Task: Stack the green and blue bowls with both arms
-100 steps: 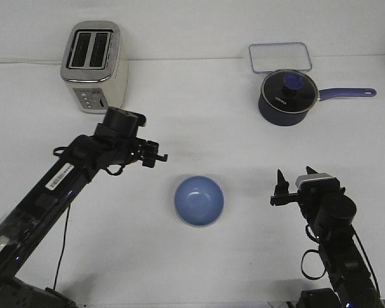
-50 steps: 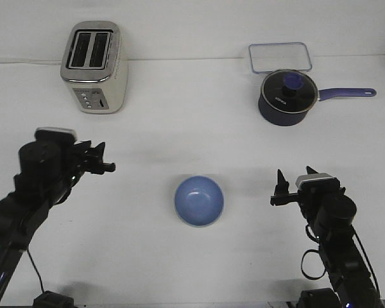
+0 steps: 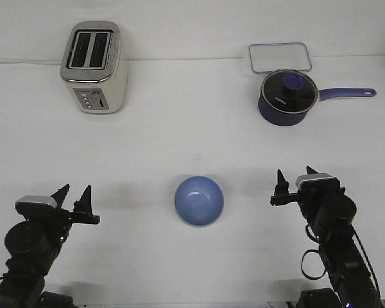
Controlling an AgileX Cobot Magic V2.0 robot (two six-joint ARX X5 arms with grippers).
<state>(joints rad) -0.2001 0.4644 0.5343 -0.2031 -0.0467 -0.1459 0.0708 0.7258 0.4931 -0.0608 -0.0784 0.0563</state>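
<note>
The periwinkle blue bowl (image 3: 199,201) sits upright on the white table (image 3: 192,135), in the middle near the front. No pale green bowl shows apart from it; I cannot tell whether one lies under the blue bowl. My left gripper (image 3: 76,191) is open and empty at the front left, well to the left of the bowl. My right gripper (image 3: 294,173) is open and empty at the front right, to the right of the bowl. Neither gripper touches the bowl.
A silver toaster (image 3: 95,66) stands at the back left. A dark lidded saucepan (image 3: 287,96) with a purple handle stands at the back right. A clear rectangular tray (image 3: 280,58) lies behind it.
My left arm has drawn back from above the table's middle to the front left corner, gripper open and empty. The right arm and the blue bowl have not moved.
</note>
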